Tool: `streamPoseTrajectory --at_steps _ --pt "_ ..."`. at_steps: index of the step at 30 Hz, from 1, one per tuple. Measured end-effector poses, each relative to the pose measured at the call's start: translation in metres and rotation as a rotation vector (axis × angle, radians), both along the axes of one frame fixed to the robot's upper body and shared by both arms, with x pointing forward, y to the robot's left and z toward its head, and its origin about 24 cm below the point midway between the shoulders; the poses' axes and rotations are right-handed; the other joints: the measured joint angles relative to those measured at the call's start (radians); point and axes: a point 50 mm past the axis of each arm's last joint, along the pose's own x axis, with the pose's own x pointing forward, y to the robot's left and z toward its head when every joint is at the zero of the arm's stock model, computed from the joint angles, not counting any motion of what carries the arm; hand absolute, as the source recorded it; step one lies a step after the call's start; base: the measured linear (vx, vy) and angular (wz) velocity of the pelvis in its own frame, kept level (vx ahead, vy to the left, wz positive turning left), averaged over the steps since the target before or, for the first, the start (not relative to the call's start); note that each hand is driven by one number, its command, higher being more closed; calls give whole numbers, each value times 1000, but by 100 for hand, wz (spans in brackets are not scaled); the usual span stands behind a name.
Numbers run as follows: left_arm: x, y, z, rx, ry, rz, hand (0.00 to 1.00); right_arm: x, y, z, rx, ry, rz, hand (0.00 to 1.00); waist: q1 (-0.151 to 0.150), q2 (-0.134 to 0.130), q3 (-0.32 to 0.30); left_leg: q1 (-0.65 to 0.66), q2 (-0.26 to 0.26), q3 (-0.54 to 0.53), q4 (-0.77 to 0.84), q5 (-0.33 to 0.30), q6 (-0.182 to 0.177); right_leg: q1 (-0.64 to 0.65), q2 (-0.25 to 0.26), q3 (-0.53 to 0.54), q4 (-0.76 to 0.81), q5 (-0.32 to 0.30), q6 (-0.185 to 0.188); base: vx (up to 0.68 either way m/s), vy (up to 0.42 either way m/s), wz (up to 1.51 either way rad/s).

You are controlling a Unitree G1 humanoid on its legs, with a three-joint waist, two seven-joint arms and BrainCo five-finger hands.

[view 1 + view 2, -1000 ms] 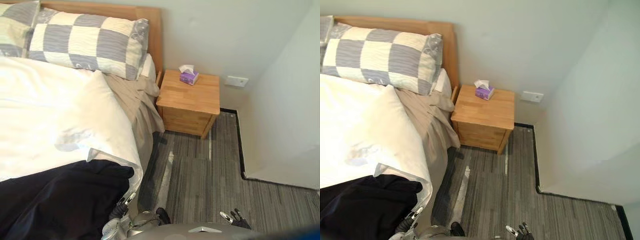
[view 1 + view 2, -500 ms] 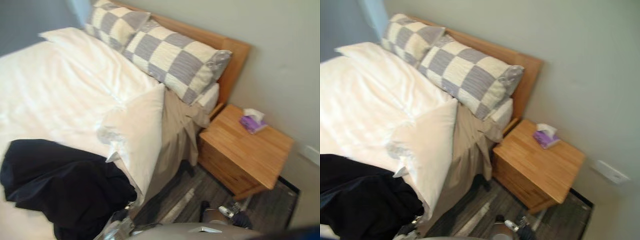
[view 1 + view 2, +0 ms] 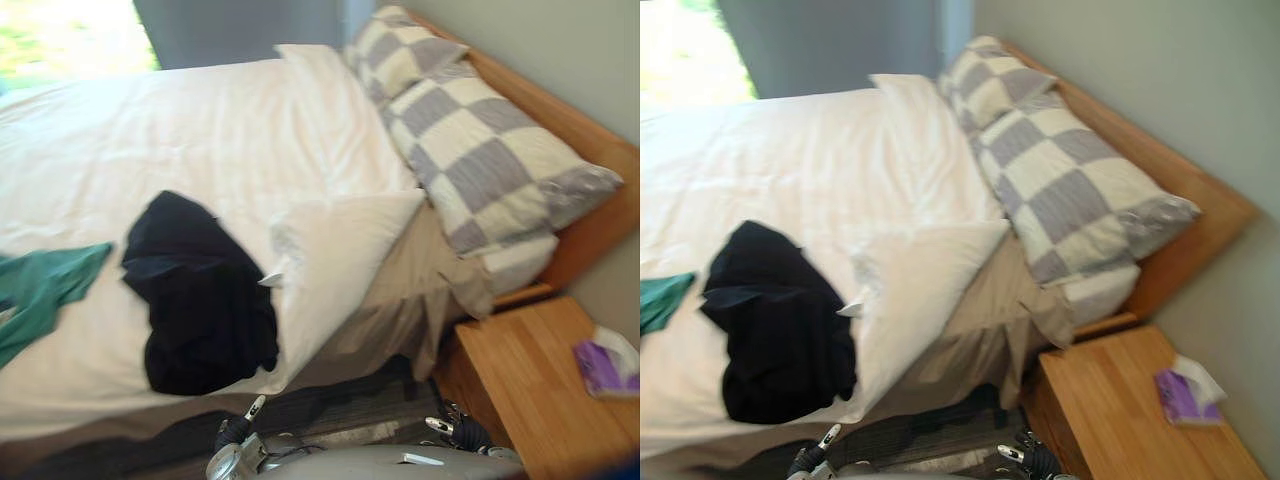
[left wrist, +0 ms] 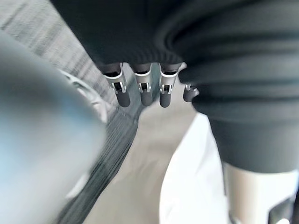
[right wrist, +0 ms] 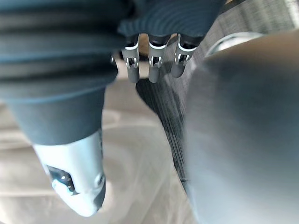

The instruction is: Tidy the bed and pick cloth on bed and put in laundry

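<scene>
View: your camera is swinging toward the bed (image 3: 230, 120), showing green cloth (image 3: 45, 290) near black cloth (image 3: 200, 300).
Hands: left hand (image 4: 141, 93) and right hand (image 5: 153, 70) are hanging slack-fingered, empty.

A black cloth (image 3: 200, 295) sits centre frame on a white duvet (image 3: 200, 130), a green cloth (image 3: 40, 290) at the left edge. Grey-and-cream checked pillows (image 3: 490, 170), upper right, top a beige sheet (image 3: 400, 300). Lower right, a honey-brown nightstand (image 3: 520, 385) bears a purple tissue box (image 3: 600, 368); the floor (image 3: 340, 402) is striped grey.
</scene>
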Motion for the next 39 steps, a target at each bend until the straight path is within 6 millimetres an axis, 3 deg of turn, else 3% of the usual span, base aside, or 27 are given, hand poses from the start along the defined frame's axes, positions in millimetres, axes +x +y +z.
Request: streamPoseTrajectory --at_steps 1,3,4,7,9,11,15,16,19,23,27,29,32,35,39 --pt "0 1 0 9 4 -31 0 3 -1 0 -1 1 -33 0 3 14 -4 1 -28 5 -58 2 3 1 -5 -6 1 3 10 80 59 49" --pt "3 2 1 25 7 -104 0 8 7 -1 26 2 -90 0 -2 -8 2 55 -87 7 -219 20 1 -2 -15 22 -8 25 9 126 148 64" --pt "4 5 2 33 0 -142 0 8 14 -2 48 11 -139 0 0 -30 6 93 -138 -8 -328 87 9 1 -35 33 -9 28 3 113 173 64" --pt "8 3 2 35 5 -275 0 6 12 -3 53 26 -204 0 -4 -30 10 162 -187 -46 -524 191 15 4 -46 42 21 42 -1 46 35 52" --pt "12 -3 1 2 -1 -322 0 4 9 -4 62 27 -269 0 -15 -26 19 167 -192 -100 -542 198 19 -18 -69 57 137 42 -1 -4 -24 84" --pt "15 1 2 20 15 -414 0 -3 12 -4 84 30 -384 0 -25 -51 23 180 -207 -184 -542 196 25 -66 -94 188 320 66 -19 15 -37 119" --pt "19 0 3 27 5 -427 0 -3 16 -5 107 32 -516 0 -4 -47 26 205 -190 -191 -542 202 32 -74 -79 262 385 147 14 44 -10 39" --pt "19 0 3 26 5 -424 0 -1 19 -4 116 22 -550 0 0 -43 24 205 -184 -166 -542 203 32 -61 -53 282 307 97 33 7 -5 -32" --pt "17 -2 2 14 12 -401 0 2 15 -3 100 35 -654 0 1 -33 22 210 -185 -85 -543 213 20 -7 -22 304 117 123 50 -25 -15 -65" --pt "17 -8 -1 -20 37 -396 0 -16 3 -5 7 88 -806 0 -10 -8 29 207 -168 -17 -551 215 14 -1 6 322 14 124 52 -90 -84 -56" --pt "18 -5 -1 -37 56 -350 0 -27 -10 1 -97 45 -897 0 -11 -17 27 191 -178 28 -552 208 0 0 -2 338 -65 62 51 -160 -121 -44" --pt "18 -5 -2 -59 67 -330 0 -29 -30 11 -163 -22 -974 0 -29 -8 26 195 -174 48 -553 215 0 -4 6 339 -70 39 46 -153 -69 -17" --pt "18 -6 -1 -80 69 -323 0 -28 -55 28 -251 -135 -1060 0 -30 -11 15 199 -165 65 -553 217 2 1 5 322 -71 30 48 -92 -28 16" --pt "14 -1 0 -90 70 -307 0 -12 -86 61 -342 -328 -1100 0 -23 -38 1 179 -161 108 -553 219 2 -1 2 310 -88 32 54 9 19 20" --pt "2 7 1 -96 72 -294 0 13 -125 117 -485 -610 -1040 0 -27 -72 -46 157 -173 108 -552 223 8 -1 -15 313 -107 94 80 128 71 5"
